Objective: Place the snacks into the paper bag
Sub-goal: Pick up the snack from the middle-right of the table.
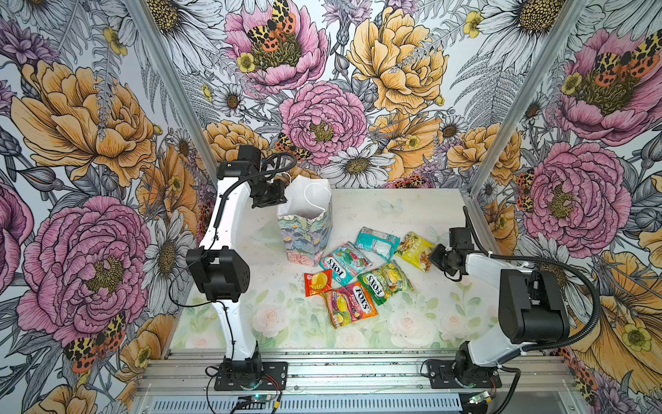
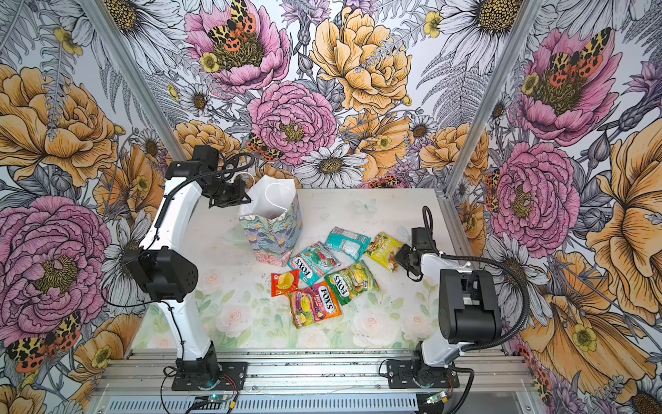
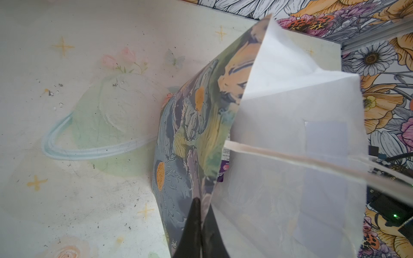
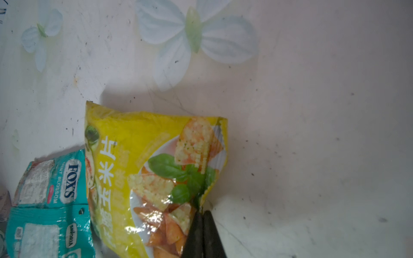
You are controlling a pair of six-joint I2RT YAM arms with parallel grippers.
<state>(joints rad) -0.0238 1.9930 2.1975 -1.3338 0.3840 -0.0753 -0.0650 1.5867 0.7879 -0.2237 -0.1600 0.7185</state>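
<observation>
**Left gripper** (image 3: pixel 200 202): clenched on the rim of the paper bag (image 1: pixel 304 233). One jaw is against the white lining and the other on the painted outer wall, at the side of the mouth nearest the left arm. The bag stands upright toward the rear of the table (image 1: pixel 412 208), mouth open upward. The left wrist view shows a sliver of purple print inside it, too little to identify.

**Right gripper** (image 4: pixel 202 212): pinched tight on one edge of the yellow corn-chip packet (image 4: pixel 145 169), the edge nearest the right arm. The packet is still lying on the table.

**Governing relation:** the packet's body trails from the right gripper toward the robot's left. The bag mouth lies further the same way and somewhat to the rear, well apart, with the teal FOX'S mint packet (image 1: pixel 376 242) between them. Judged: the right arm carries and the left only steadies. The packet's long axis should hang downward to pass the mouth.

**Also on the table in both top views:**
- a teal-and-red FOX'S packet (image 1: pixel 344 263)
- a green FOX'S packet (image 1: pixel 385 283)
- an orange FOX'S Fruits packet (image 1: pixel 353 304)
- a small red packet (image 1: pixel 317 283)

Task judged early.
</observation>
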